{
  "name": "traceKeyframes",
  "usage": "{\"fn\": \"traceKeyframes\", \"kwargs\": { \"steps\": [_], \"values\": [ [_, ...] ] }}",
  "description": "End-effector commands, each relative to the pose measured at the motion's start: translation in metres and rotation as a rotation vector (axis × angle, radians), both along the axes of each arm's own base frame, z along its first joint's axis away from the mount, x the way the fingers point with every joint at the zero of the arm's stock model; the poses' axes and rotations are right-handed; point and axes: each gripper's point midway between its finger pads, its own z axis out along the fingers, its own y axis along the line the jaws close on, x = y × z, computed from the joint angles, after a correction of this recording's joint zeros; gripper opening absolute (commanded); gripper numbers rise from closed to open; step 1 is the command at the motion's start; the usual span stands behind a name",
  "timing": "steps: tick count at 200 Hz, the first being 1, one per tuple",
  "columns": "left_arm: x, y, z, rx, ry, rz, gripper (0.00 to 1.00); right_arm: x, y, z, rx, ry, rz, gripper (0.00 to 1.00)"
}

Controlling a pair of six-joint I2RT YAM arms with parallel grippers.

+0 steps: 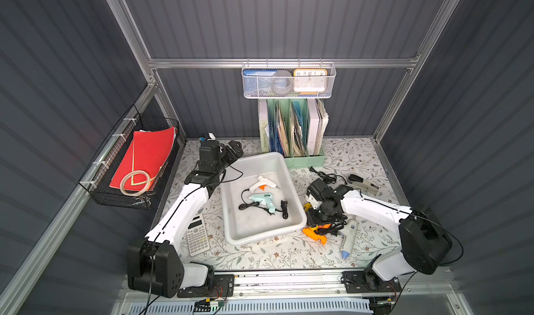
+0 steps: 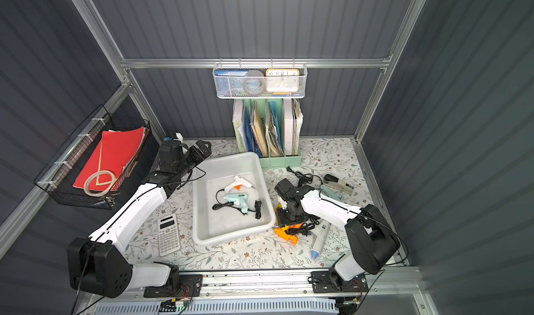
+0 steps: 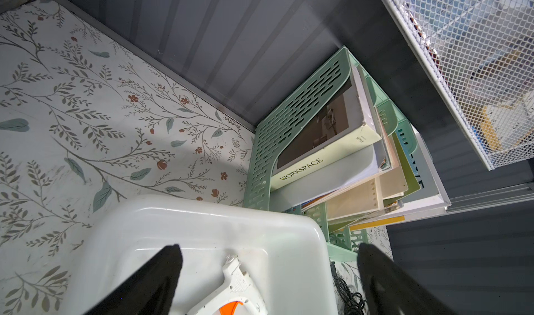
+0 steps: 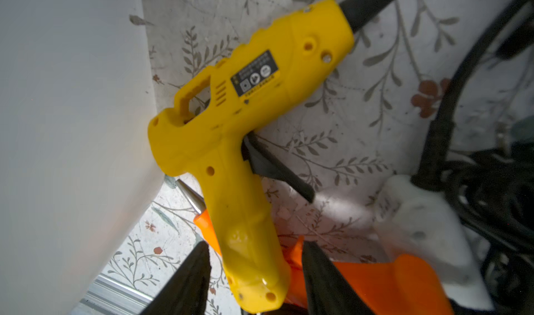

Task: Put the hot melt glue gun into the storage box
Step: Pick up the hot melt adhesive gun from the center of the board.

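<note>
We have the right claw lowered astride the handle of the yellow glue gun. The gun lies on its side on the surface, outside the storage box, with the back of its barrel seemingly resting against the box's outer wall. The jaws stand narrow, one on each side of the handle, with slivers of orange showing in the gaps; we cannot tell whether they already pinch it. To do this step well, we would want a firm grip on the thick part of the handle. Then we would lift straight up until the black nozzle clears the rolled rim, carry the gun across the wall and set it on the bare floor at the near end. That spot is away from the white glue gun and the mint glue gun with its black lead, both already inside. The handle lies over an orange glue gun, and a black cord bundle sits close by, so a slow lift would show us if anything drags along. The left claw hangs wide and empty over the box's far corner on its own side, out of the path. A white pen-shaped tool, a stapler and a calculator lie clear of the route.
</note>
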Motion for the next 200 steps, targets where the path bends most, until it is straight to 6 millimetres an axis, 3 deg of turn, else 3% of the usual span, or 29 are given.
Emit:
{"fn": "traceKeyframes", "kwargs": {
  "steps": [1,40,110,133,168,200],
  "values": [
    [0.001,-0.002,-0.005,-0.020,0.004,-0.006,1.00,0.003,0.005,0.001,-0.005,-0.009,0.011,0.56],
    [0.001,0.000,-0.005,-0.017,0.001,0.003,1.00,0.007,0.004,-0.007,-0.038,-0.009,-0.004,0.58],
    [-0.003,0.005,-0.003,-0.012,-0.007,0.025,1.00,0.020,-0.019,-0.020,-0.176,-0.045,-0.082,0.58],
    [-0.003,0.005,-0.003,-0.012,-0.006,0.025,1.00,0.031,-0.027,-0.017,-0.173,-0.075,-0.130,0.49],
    [-0.004,0.005,-0.002,-0.012,-0.010,0.026,1.00,0.049,-0.034,-0.014,-0.123,-0.105,-0.194,0.45],
    [-0.005,0.008,0.000,-0.006,-0.012,0.041,1.00,0.060,-0.032,-0.009,-0.099,-0.138,-0.207,0.18]
  ]
}}
